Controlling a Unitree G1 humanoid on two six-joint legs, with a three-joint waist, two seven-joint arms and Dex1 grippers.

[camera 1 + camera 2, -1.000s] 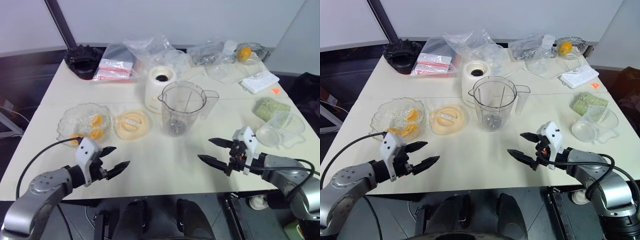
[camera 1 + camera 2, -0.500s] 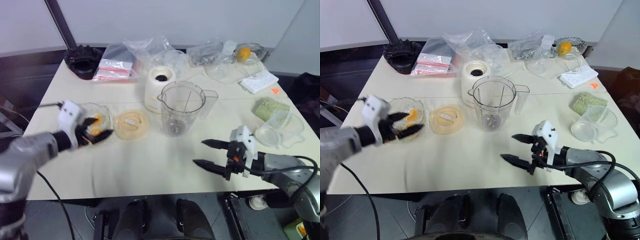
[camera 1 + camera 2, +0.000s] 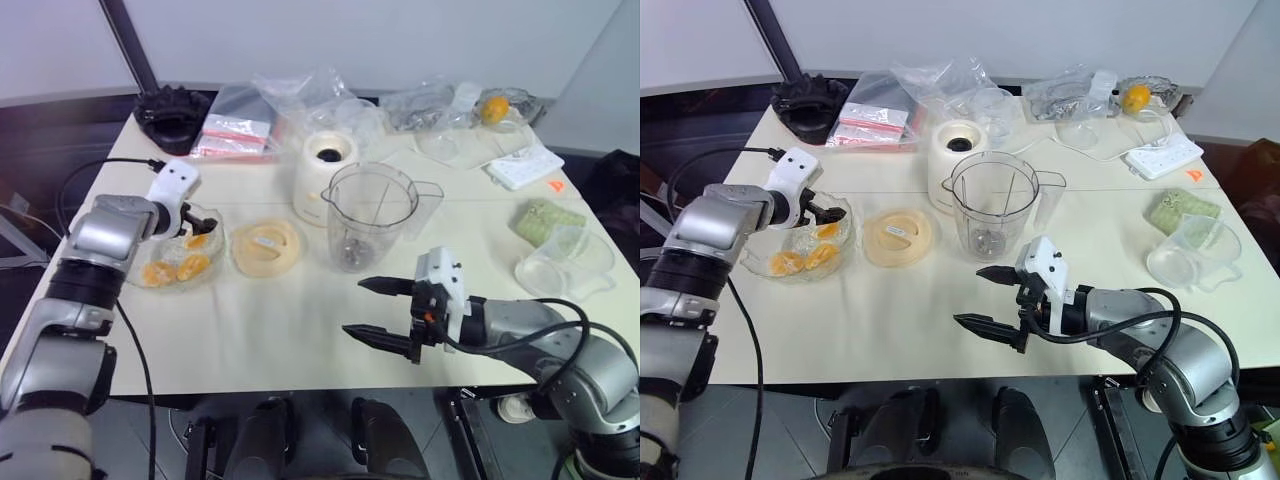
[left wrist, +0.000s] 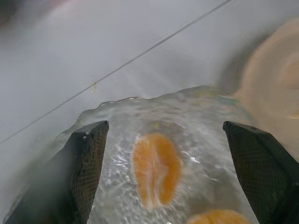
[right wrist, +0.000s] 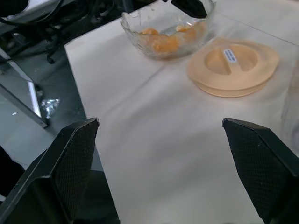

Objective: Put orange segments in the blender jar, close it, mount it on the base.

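Several orange segments (image 3: pixel 193 265) lie in a scalloped glass bowl (image 3: pixel 140 285) at the table's left. My left gripper (image 3: pixel 196 220) hangs open just over the bowl's far side. In the left wrist view one segment (image 4: pixel 156 168) sits between its spread fingers (image 4: pixel 86 158). The clear blender jar (image 3: pixel 370 215) stands upright at mid table, without a lid. The cream base (image 3: pixel 328 165) stands right behind it. A flat peach lid (image 3: pixel 266 247) lies between bowl and jar. My right gripper (image 3: pixel 352 307) is open and holds nothing, well above the table in front of the jar.
A black ridged ring (image 3: pixel 170 110) and plastic bags (image 3: pixel 235 135) lie at the back left. At the right are a low clear tub (image 3: pixel 565 265), a green cloth (image 3: pixel 545 215) and a white power strip (image 3: pixel 520 165). A whole orange (image 3: pixel 493 108) sits at the back right.
My left arm has swung from the table's front edge forward and out to the left, over the glass bowl. My right gripper has drifted left toward the table's middle. Both stay open.
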